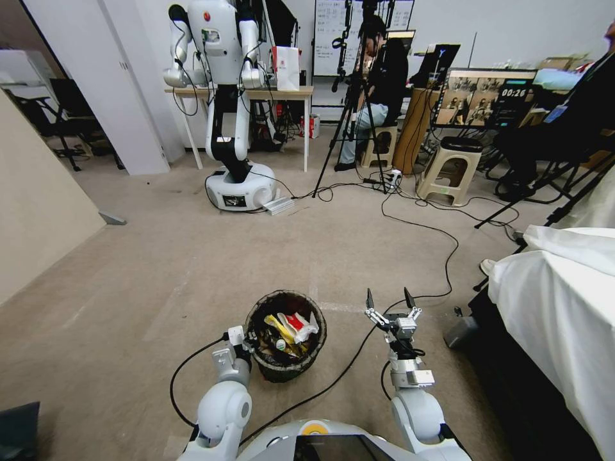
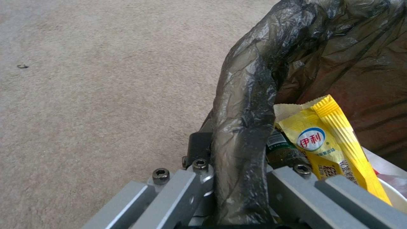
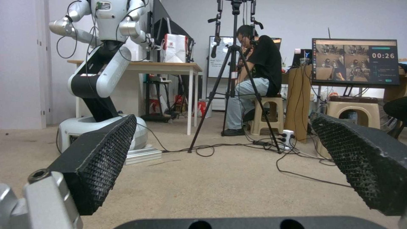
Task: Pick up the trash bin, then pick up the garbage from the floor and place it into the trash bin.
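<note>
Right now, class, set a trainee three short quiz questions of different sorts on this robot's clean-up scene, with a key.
1. True or false: the left gripper is clamped on the rim of the trash bin.
2. Which is open with nothing between its fingers? A) left gripper B) right gripper
3. Fill in: the yellow wrapper lies ____ the trash bin.

Key: 1 true; 2 B; 3 inside

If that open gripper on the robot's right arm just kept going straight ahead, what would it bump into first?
Probably nothing soon. The right gripper points low across bare carpet. Farther on lie black cables and a tripod, though depth is hard to judge.
</note>
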You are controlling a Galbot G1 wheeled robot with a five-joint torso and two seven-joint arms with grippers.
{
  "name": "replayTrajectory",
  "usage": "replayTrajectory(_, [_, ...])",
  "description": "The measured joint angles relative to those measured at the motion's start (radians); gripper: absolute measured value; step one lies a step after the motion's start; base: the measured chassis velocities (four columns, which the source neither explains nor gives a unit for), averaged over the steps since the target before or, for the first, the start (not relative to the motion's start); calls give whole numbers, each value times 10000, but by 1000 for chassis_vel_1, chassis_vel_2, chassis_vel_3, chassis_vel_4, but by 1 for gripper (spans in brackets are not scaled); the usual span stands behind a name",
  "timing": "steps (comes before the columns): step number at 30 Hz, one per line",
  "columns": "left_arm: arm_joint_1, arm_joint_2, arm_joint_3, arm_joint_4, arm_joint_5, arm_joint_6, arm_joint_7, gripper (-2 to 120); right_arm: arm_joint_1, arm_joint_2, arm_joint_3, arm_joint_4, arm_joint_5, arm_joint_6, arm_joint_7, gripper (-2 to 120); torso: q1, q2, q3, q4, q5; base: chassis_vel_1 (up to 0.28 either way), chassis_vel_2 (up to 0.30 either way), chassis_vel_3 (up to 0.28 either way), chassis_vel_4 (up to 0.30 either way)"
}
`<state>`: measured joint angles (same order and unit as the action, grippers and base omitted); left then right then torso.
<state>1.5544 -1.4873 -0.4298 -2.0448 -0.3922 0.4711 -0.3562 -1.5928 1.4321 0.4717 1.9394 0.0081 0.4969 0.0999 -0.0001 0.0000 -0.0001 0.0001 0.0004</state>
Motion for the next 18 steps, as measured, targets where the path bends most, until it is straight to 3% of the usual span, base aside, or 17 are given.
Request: replayTrajectory(18, [-276,-35,-196,587,-474,47,-53,1,-12,81,-26,-92,-71,64,-31,100,0,2,-2,1,3,0,0,0,0])
